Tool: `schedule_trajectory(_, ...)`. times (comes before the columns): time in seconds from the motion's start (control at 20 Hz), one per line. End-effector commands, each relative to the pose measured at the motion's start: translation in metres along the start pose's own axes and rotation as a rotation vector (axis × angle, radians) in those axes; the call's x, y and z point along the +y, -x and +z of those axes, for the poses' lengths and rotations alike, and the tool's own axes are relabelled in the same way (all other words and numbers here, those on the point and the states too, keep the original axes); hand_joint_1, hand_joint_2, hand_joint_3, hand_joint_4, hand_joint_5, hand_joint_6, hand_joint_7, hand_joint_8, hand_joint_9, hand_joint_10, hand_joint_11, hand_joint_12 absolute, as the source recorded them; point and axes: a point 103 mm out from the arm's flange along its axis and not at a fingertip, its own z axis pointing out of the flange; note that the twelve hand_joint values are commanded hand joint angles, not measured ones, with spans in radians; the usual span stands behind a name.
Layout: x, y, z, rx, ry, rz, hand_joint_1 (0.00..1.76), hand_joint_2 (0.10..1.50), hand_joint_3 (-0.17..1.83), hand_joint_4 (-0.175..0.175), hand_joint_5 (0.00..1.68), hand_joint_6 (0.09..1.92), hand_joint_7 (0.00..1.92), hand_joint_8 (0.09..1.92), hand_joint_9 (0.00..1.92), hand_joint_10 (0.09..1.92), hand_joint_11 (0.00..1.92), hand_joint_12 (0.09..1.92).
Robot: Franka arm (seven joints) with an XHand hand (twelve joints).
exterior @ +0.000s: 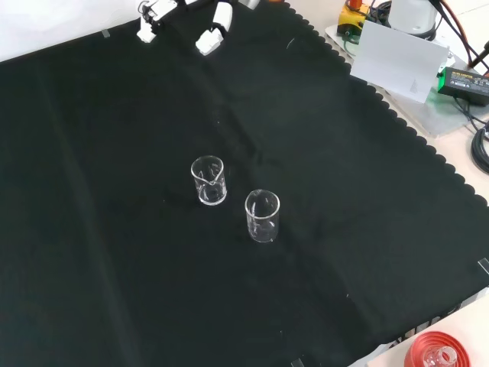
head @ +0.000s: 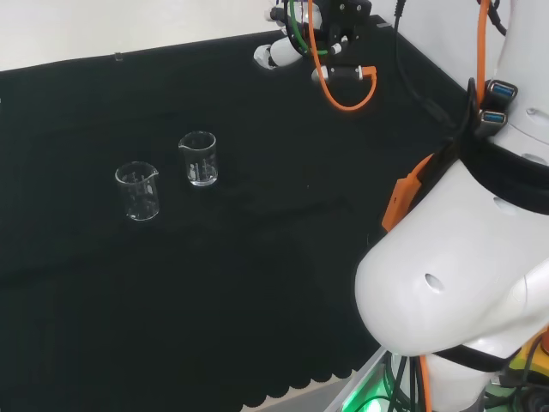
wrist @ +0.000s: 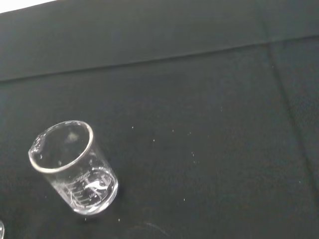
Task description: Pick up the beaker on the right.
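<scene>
My bench's black cloth (head: 257,300) spreads across the head view, its scalloped edge at the near side. My arm's white links (head: 463,275) bulk at the right of that view, with orange cables running along them. My hand (head: 283,47) hangs high at the far edge of the cloth in the head view; in the front view its white fingertips (exterior: 214,37) show at the top, well apart from the glassware. What I see of the fingers looks relaxed, not curled round anything, so I hold nothing.

2 clear beakers stand upright near the middle of the cloth, close together but not touching. In the head view the right beaker (head: 198,158) stands a little farther off than the left beaker (head: 138,190). In the front view the beaker on the left is the higher one. The wrist view shows 1 beaker, its spout and printed scale visible; I cannot tell which.

At the front view's lower right corner sits a red ribbed stand (exterior: 442,353).
</scene>
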Motion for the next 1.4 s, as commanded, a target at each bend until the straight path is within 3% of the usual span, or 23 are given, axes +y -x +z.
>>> schedule_trajectory(0.05,0.056,0.008,0.043,0.125,0.008,-0.105,0.57,0.77,0.56,-0.039,0.22,0.09,0.13,0.58,0.22,0.68,0.0,0.98)
schedule_trajectory(0.7,0.088,0.023,0.098,0.223,-0.047,-0.163,0.59,0.69,0.54,-0.045,0.22,0.09,0.14,0.6,0.23,0.67,0.0,0.97)
schedule_trajectory(1.4,0.081,0.017,0.136,0.294,-0.077,-0.263,0.6,0.65,0.54,-0.051,0.24,0.09,0.18,0.63,0.31,0.67,0.0,1.06)
